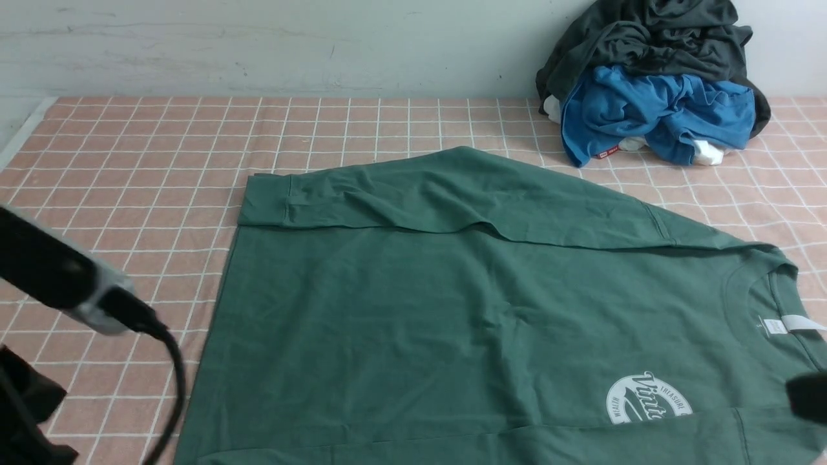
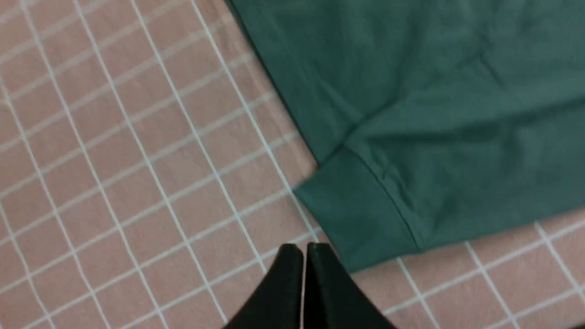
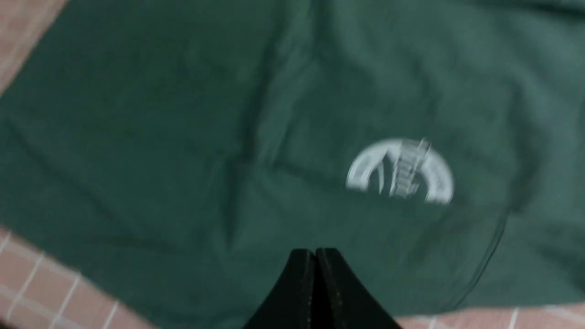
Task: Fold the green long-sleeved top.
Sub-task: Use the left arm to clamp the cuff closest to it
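The top (image 1: 452, 310) lies flat, from the centre to the lower right of the front view, with its far sleeve folded across it. The left gripper (image 2: 304, 249) and right gripper (image 3: 315, 253) are closed and empty. Likely next step: the body fold. Open both grippers, then pinch an edge cleanly.

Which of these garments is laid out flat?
The green top, spread on the checked cloth; the blue garment and dark grey garment lie heaped together.
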{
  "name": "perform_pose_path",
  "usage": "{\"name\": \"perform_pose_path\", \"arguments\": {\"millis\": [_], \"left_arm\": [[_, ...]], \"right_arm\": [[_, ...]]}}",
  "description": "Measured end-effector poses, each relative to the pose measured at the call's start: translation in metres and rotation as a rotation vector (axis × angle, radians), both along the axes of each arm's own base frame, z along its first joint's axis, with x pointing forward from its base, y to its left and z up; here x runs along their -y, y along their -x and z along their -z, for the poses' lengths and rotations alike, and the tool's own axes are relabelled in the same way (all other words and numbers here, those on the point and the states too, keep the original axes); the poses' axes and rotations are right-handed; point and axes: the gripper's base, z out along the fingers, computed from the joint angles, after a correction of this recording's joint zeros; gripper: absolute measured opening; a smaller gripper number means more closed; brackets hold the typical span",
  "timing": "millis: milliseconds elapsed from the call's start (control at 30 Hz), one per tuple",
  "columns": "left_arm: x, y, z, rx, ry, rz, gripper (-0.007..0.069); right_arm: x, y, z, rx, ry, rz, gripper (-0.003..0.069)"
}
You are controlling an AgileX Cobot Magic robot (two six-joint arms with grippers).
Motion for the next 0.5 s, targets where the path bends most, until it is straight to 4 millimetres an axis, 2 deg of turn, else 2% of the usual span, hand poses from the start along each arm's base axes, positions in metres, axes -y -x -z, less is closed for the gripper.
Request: {"name": "perform_pose_path", "arguments": {"millis": [167, 267, 400, 500], "left_arm": [[0.024, -0.029, 0.032, -0.200, -0.049, 0.026, 0.0001], [0.034, -0.042, 0.050, -0.296, -0.044, 0.031, 0.0033], [0.048, -0.061, 0.070, -0.321, 0.005, 0.052, 0.0132], [0.052, -0.068, 0.087, -0.330, 0.011, 0.053, 0.0225]], "right_arm": [[-0.022, 0.009, 0.008, -0.044, 0.117, -0.221, -0.0014], [-0.031, 0.016, 0.010, -0.038, 0.197, -0.326, -0.0014], [-0.035, 0.020, 0.011, -0.035, 0.254, -0.342, -0.0014], [-0.034, 0.020, 0.012, -0.044, 0.254, -0.313, -0.0014]]}}
